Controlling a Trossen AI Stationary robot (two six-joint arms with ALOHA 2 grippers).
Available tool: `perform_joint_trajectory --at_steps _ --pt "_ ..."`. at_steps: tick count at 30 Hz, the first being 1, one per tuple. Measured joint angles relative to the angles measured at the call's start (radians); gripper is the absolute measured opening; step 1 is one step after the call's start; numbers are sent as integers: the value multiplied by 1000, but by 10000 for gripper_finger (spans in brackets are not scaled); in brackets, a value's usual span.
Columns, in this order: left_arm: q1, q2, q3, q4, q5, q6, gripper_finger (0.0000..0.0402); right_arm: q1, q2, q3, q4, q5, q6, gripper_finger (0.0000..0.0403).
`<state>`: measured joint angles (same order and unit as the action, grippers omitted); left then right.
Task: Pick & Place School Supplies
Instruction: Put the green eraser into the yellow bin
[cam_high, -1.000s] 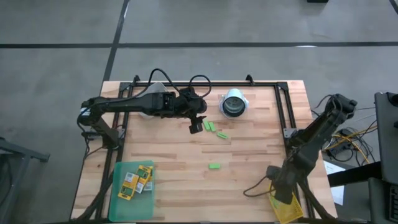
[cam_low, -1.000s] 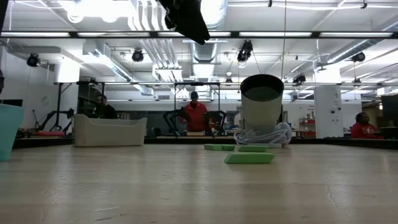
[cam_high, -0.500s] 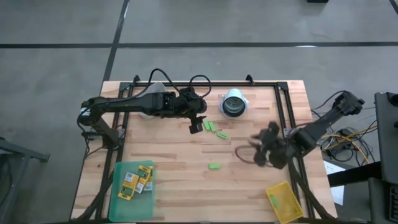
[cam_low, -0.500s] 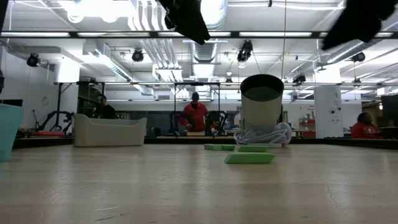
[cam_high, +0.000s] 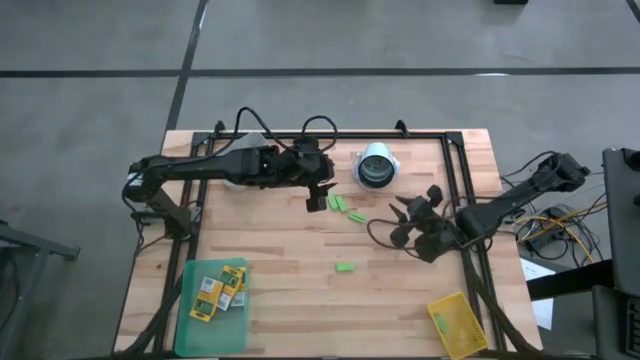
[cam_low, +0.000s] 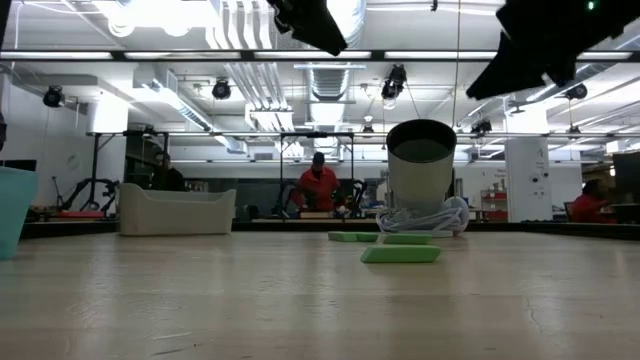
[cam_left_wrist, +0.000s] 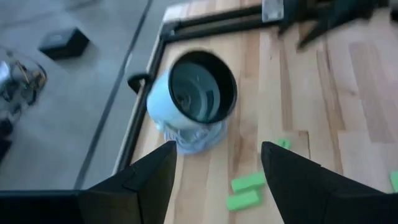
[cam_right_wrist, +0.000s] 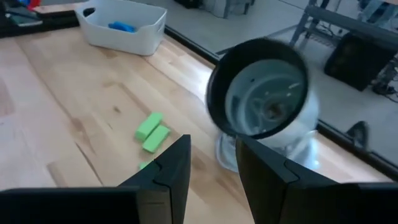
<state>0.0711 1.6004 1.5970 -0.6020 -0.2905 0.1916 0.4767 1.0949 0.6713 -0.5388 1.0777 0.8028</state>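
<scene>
- High view: the left gripper (cam_high: 317, 196) hangs over the far middle of the table (cam_high: 290, 290), its fingers spread wide and empty.
- Green blocks (cam_high: 341, 203) lie just right of it; one more block (cam_high: 345, 267) lies nearer.
- Crayon boxes (cam_high: 218, 287) sit in the green tray (cam_high: 197, 330), near left.
- The right gripper (cam_high: 400, 222) floats right of the blocks, partly spread, holding nothing.

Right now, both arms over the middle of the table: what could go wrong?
1. The right gripper and left gripper hang on either side of the same green blocks; reaching together, the arms could collide.
2. The tipped cup lies just behind those blocks; a sweep could knock or roll it.
3. The lone green block is flat and small, easy to nudge instead of grasp.
</scene>
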Motion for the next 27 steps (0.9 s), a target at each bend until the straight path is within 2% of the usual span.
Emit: perform_joint_trajectory --at_steps 3,7,11,14,18,22,24,27 --pt "0 0 0 30 0 70 241 -15 7 -83 201 -6 -63 121" --pt "2 -14 0 55 1 89 241 -21 7 -218 587 -38 -220 121" --pt "5 -50 0 68 17 89 241 -43 8 -351 1001 -126 -459 121" --pt "11 -92 -8 66 28 91 241 -79 7 -417 1180 -199 -572 121" --pt "29 -175 -100 95 91 96 241 -148 7 -455 1208 -244 -600 121" --pt "40 -276 -277 242 199 95 241 -215 22 -473 1201 -408 -677 121" --pt "42 -329 -371 334 194 99 241 -244 38 -472 1201 -501 -749 121" --pt "47 -403 -501 444 122 123 241 -276 78 -458 1192 -584 -817 121"
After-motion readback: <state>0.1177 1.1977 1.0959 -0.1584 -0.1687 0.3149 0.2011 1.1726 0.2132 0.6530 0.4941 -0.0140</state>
